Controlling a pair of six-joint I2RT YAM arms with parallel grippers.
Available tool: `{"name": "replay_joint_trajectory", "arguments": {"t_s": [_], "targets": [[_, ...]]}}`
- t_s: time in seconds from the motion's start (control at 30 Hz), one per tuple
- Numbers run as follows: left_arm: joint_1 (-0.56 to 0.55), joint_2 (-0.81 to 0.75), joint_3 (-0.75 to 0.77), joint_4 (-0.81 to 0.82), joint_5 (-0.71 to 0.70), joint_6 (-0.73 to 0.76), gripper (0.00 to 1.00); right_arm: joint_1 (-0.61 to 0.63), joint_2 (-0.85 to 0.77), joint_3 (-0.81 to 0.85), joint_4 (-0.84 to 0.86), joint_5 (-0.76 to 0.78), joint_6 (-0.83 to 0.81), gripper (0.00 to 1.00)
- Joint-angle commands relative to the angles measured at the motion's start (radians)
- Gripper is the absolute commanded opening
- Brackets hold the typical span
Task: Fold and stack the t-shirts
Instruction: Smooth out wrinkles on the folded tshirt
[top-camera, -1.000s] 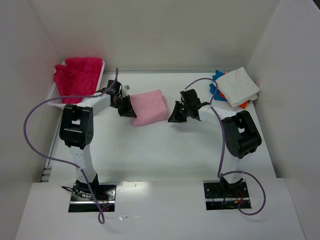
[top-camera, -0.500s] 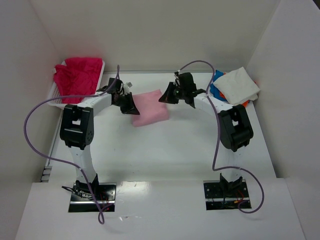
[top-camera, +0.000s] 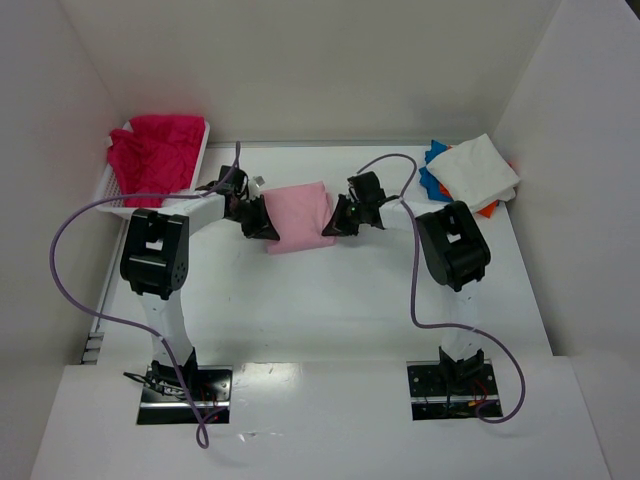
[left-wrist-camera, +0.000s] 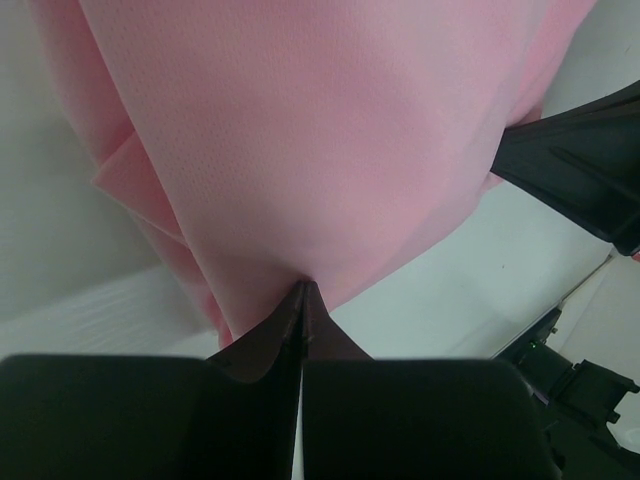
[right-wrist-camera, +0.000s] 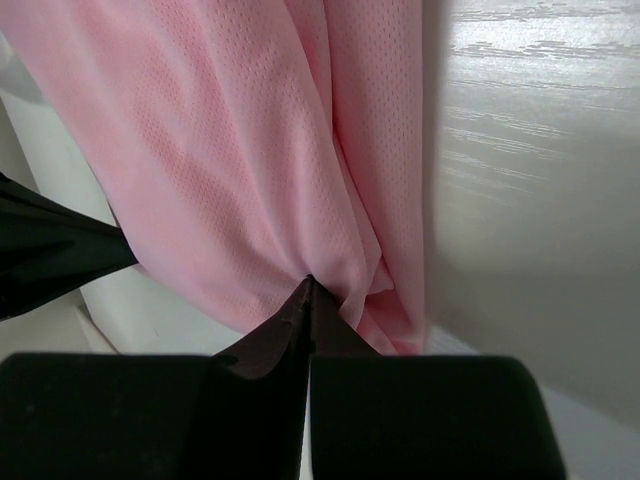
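The folded light pink t-shirt (top-camera: 297, 215) lies mid-table between both grippers. My left gripper (top-camera: 262, 224) is at its left edge, jaws shut, tips at the pink cloth (left-wrist-camera: 330, 150) in the left wrist view. My right gripper (top-camera: 333, 220) is at its right edge, jaws shut, and the pink cloth (right-wrist-camera: 250, 140) puckers at the tips. A magenta-red t-shirt (top-camera: 150, 152) lies crumpled in the white basket (top-camera: 112, 190) at the back left. A folded white t-shirt (top-camera: 478, 172) tops a pile with a blue one (top-camera: 430, 178) and an orange one (top-camera: 488, 209) at the back right.
White walls close in the table on the left, back and right. Purple cables loop from both arms over the table. The basket stands against the left wall, and the pile of shirts lies against the right wall.
My right gripper swung from the shirt's right side to behind it, then came down on its right edge. My left gripper shifted slightly onto the left edge.
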Motion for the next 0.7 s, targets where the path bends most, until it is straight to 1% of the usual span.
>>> {"name": "replay_joint_trajectory", "arguments": {"t_s": [0.0, 0.1, 0.2, 0.47, 0.67], "targets": [[0.002, -0.032, 0.0, 0.008, -0.011, 0.008, 0.0, 0.002, -0.061, 0.043, -0.041, 0.056, -0.035, 0.0], [0.002, -0.032, 0.0, -0.01, -0.043, 0.008, 0.0, 0.002, -0.071, 0.056, -0.066, 0.086, -0.055, 0.0], [0.008, -0.038, -0.007, -0.013, -0.047, 0.008, 0.0, -0.015, -0.078, 0.013, -0.071, 0.097, -0.055, 0.0], [0.012, -0.047, -0.034, -0.013, -0.056, 0.008, 0.0, -0.041, -0.188, -0.096, -0.054, 0.106, -0.055, 0.0], [0.012, -0.033, -0.034, -0.013, -0.067, 0.018, 0.0, -0.041, -0.177, -0.13, -0.047, 0.101, -0.073, 0.0]]}}
